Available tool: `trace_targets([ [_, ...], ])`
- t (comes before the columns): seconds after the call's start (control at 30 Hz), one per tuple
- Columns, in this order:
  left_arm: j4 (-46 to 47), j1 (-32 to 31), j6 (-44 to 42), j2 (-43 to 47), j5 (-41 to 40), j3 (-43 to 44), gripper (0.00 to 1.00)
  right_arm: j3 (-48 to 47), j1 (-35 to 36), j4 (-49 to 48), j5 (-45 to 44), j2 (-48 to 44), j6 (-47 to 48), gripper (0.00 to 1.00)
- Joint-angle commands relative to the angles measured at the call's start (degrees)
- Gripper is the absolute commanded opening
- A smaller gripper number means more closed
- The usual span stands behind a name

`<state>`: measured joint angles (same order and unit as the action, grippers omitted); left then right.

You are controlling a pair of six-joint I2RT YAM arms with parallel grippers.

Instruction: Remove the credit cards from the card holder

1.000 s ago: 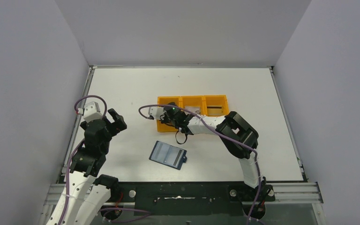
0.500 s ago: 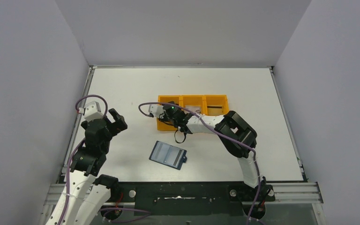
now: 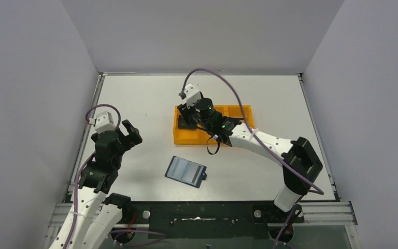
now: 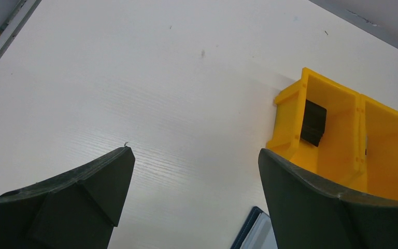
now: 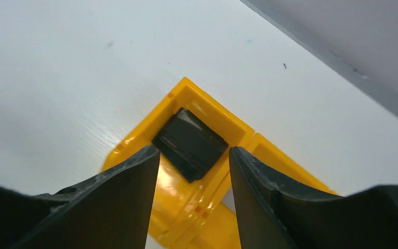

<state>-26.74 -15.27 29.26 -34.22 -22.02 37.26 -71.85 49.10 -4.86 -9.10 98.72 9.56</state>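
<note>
**Now, thin slick cards and a soft holder that will slide**

We take the orange tray (image 3: 189, 138) as our mark. The card holder (image 3: 185, 171) lies open on the tabletop (image 3: 134, 98), on the near side of the tray and apart from it, pale inside up. We cannot tell whether any pocket is filled.

The right fingers (image 5: 109, 202) hang above the tray's left-end compartment, spread apart and holding nothing. Below the gap between them a dark card (image 5: 189, 143) lies in that compartment. The left fingers (image 4: 83, 202) hover well to the left of the tray, spread wide and also holding nothing.

We judge the credit cards to be light, stiff and slippery. They look too thin to pinch by the faces once they lie flat, so the place to hold is a short edge standing out of its pocket. The holder looks soft and light. It would likely slide or fold under a pull, so one set of fingers should press it down near the fold while the other draws the card out along the pocket.
</note>
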Motion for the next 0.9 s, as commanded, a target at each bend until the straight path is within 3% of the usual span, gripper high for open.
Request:
trace_targets([
  [0.0,2.61,0.2,-1.14,-0.67,1.52,0.63,0.93,0.55,-0.52,13.14,0.0,-6.9,-34.81,0.52],
  [0.1,2.48,0.27,-1.04,-1.69,2.51,0.63,0.95,7.27,1.24,14.33,4.95,-9.87,-46.44,0.46],
  [0.27,3.51,0.25,-1.76,-4.7,12.08,-0.93,0.97,13.89,9.09,21.09,-1.5,-13.07,-61.57,0.47],
  [0.37,3.94,0.29,0.31,-7.65,18.21,-0.7,0.97,16.66,14.1,20.05,-2.04,-14.0,-65.36,0.47],
  [0.6,7.35,0.26,1.18,-11.66,29.77,-0.58,0.98,16.03,17.99,17.69,0.47,-9.6,-67.65,0.44],
  [0.87,9.07,0.09,1.72,-15.26,43.09,-2.5,0.9,17.75,18.75,25.31,-2.58,-7.75,-74.04,0.43],
])
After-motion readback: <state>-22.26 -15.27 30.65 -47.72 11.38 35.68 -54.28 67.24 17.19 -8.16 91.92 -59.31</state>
